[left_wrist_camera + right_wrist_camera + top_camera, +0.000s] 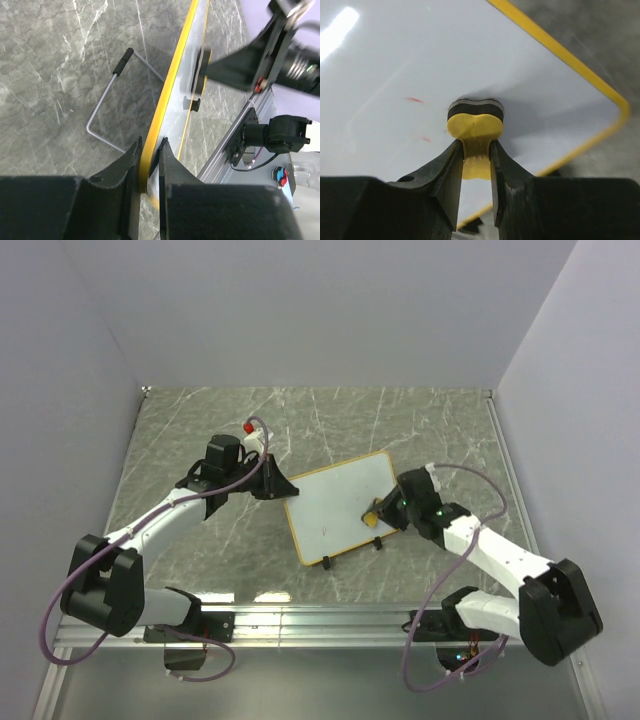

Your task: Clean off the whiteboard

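The whiteboard (340, 505), white with a thin yellow frame and two black feet on its near edge, lies tilted in the middle of the table. My left gripper (278, 488) is shut on its far-left edge; in the left wrist view the yellow frame (172, 85) runs between the fingers (172, 175). My right gripper (384, 512) is shut on the yellow bone-shaped eraser (475, 127), whose dark pad presses on the board (420, 60). Faint red marks (415, 100) remain left of the eraser.
A red fitting on my left arm sits behind the left gripper. The board's wire stand (107, 95) rests on the marble table (200, 420). A metal rail (320, 620) runs along the near edge. Walls close in the left, back and right.
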Robot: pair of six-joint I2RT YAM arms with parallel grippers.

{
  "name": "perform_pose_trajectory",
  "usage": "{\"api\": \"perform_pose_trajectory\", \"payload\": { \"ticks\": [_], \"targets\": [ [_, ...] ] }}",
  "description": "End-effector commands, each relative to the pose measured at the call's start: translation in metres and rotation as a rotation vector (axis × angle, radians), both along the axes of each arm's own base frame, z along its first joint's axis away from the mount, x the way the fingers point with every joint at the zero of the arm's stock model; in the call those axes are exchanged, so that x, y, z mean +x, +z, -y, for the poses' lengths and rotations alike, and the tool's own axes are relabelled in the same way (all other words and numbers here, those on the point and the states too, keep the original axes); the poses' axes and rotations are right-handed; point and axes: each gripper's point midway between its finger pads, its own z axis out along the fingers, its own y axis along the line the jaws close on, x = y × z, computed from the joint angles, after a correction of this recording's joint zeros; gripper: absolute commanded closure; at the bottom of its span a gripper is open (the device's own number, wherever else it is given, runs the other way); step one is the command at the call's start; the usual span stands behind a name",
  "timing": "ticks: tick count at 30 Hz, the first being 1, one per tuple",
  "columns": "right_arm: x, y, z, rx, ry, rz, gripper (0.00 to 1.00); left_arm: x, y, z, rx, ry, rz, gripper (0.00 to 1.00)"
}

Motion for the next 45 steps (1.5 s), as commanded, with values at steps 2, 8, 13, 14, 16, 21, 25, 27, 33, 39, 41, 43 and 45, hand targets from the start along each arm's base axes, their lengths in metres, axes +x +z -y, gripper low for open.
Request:
{"api": "perform_pose_trajectory", "payload": {
  "ticks": [2,8,13,14,16,21,25,27,33,39,41,43,45],
  "targets": [
    [-0.042,-0.034,0.019,-0.008,-0.024,-0.095,1.0,-0.003,-0.064,-0.032,0.255,0.082,-0.079,1.0],
    [-0.043,-0.033,0.024,-0.02,-0.027,-0.072,1.0,-0.003,-0.064,-0.032,0.252,0.076,-0.078,1.0],
    [0.005,0.013,0.017,-0.036,-0.032,0.032,1.0,-0.004,-0.063,-0.032,0.254,0.071,-0.074,1.0],
    [0.014,0.02,0.018,-0.037,-0.037,0.046,1.0,-0.004,-0.063,-0.032,0.253,0.07,-0.076,1.0],
    [0.038,0.044,0.014,-0.023,-0.044,0.089,1.0,-0.004,-0.063,-0.031,0.254,0.069,-0.073,1.0],
    [0.082,0.08,0.009,-0.013,-0.048,0.145,1.0,-0.004,-0.061,-0.032,0.253,0.072,-0.069,1.0],
    [0.084,0.065,0.014,-0.037,-0.049,0.108,1.0,-0.004,-0.06,-0.033,0.256,0.075,-0.065,1.0],
    [0.069,0.04,0.019,-0.041,-0.049,0.063,1.0,-0.004,-0.06,-0.034,0.259,0.077,-0.066,1.0],
    [0.009,-0.013,0.031,-0.011,-0.05,-0.026,1.0,-0.004,-0.059,-0.033,0.258,0.074,-0.065,1.0],
    [-0.032,-0.034,0.041,0.011,-0.055,-0.063,1.0,-0.004,-0.061,-0.032,0.254,0.068,-0.07,1.0],
    [-0.037,-0.037,0.043,0.016,-0.061,-0.065,1.0,-0.005,-0.061,-0.031,0.252,0.062,-0.071,1.0],
    [-0.035,-0.036,0.043,0.018,-0.07,-0.062,1.0,-0.005,-0.062,-0.031,0.254,0.06,-0.072,1.0],
    [-0.026,-0.031,0.04,0.019,-0.072,-0.053,1.0,-0.006,-0.063,-0.031,0.255,0.058,-0.075,1.0]
  ]
}}
